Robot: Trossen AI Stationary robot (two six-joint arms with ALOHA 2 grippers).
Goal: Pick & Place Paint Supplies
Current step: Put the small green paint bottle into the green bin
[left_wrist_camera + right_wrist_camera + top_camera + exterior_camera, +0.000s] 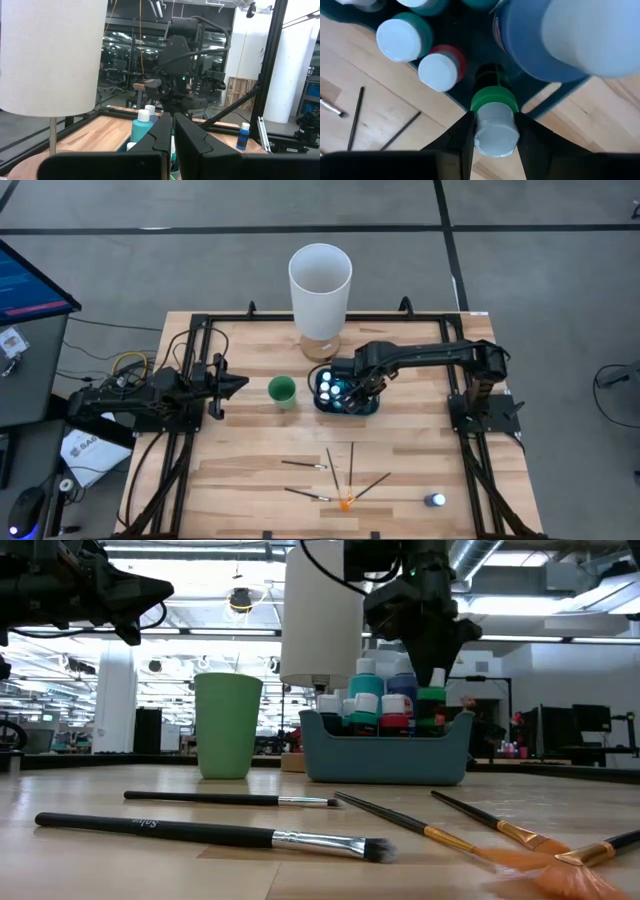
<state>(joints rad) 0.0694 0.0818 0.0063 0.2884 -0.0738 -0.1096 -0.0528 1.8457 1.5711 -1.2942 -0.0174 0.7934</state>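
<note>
A dark blue tray [372, 408] at mid-table holds several pale-capped paint bottles [366, 690]. My right gripper [352, 392] hangs over the tray's right end, pointing down, shut on a green bottle [432, 700]. The bottle's lower part sits behind the tray wall [385, 755]. Several dark-handled brushes [330, 475] lie flat on the wood near the front edge, three of them orange-tipped [345, 502]. A blue bottle [434, 500] lies alone at the front right. My left gripper [240, 384] waits shut above the table's left side. My right gripper pinches the green bottle's pale cap [494, 131] between its two fingers [462, 135], one on each side. The fingers come from above, pointing down. The bottle hangs upright below them, over the tray's corner [555, 90]. The tray wall hides whether its base rests on the tray floor.
A tall white cylinder [320, 285] stands just behind the tray. A small green cup [283, 390] stands left of the tray, between it and my left gripper. Black frame rails [465, 440] run along both sides of the table. Bare wood lies between tray and brushes.
</note>
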